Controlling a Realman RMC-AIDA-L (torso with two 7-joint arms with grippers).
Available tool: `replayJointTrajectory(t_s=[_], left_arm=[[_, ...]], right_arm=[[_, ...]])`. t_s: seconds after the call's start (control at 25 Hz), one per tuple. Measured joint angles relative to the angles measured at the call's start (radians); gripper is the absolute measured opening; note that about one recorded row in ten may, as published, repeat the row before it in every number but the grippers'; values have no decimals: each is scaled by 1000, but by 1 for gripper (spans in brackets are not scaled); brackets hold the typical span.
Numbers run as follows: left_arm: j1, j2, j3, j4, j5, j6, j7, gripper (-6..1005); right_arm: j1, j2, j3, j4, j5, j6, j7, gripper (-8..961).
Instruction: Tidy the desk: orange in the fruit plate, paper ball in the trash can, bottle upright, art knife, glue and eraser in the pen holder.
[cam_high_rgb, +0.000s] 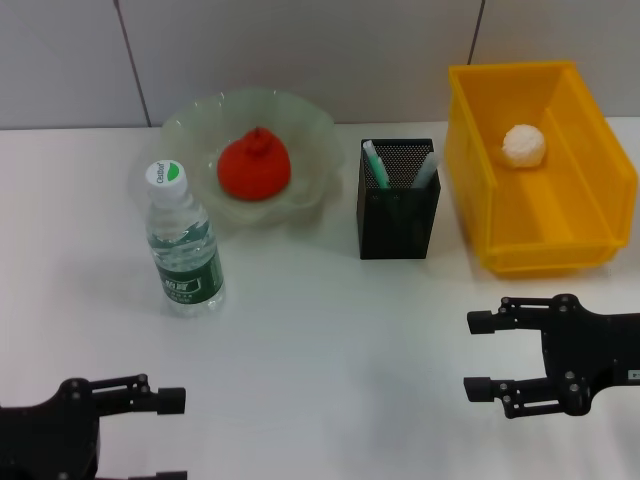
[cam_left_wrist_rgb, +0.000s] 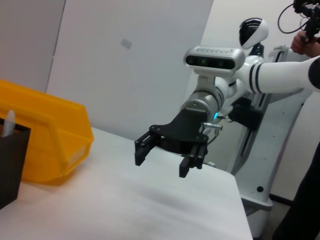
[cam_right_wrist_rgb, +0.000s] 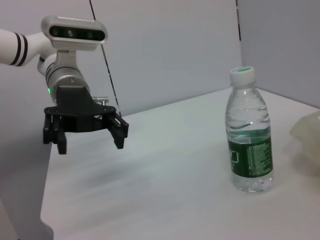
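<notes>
The trash can (cam_high_rgb: 560, 215) is sitting at two o'clock with the paper ball (cam_high_rgb: 524, 145) inside, well beyond the right gripper (cam_high_rgb: 478, 355), whose fingers are spread and empty. The fruit plate (cam_high_rgb: 310, 125) at twelve is cradling the orange (cam_high_rgb: 255, 166). The pen holder (cam_high_rgb: 398, 222) is carrying the art knife (cam_high_rgb: 375, 163) and glue (cam_high_rgb: 426, 169). The bottle (cam_high_rgb: 184, 243) is standing upright at ten. The right wrist view is showing the left gripper (cam_right_wrist_rgb: 85, 135) released, hovering off the desk (cam_high_rgb: 330, 350).

Both my arms look the same: glossy white tubes with black bands near the wrist, a silver-grey cylinder joint, and a flat grey camera bar with dark lenses on top. The left hand (cam_right_wrist_rgb: 85, 131) and right hand (cam_left_wrist_rgb: 167, 155) are matte black, blocky, two-fingered. Left wrist has a green light, right a teal one.
</notes>
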Motion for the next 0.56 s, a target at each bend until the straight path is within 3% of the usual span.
replayJointTrajectory(t_s=[0.16,0.24,0.56], left_arm=[[-16,5,-20,0,14,-12,-18,813],[-50,13,-72,0,52,-14,-51,813],[-96,24,-93,0,86,-13,-97,813]], right_arm=[[-3,0,0,0,0,3,-2,773],[-4,-1,-1,0,-2,12,-3,773],[-2,-1,-9,3,-5,16,-4,773]])
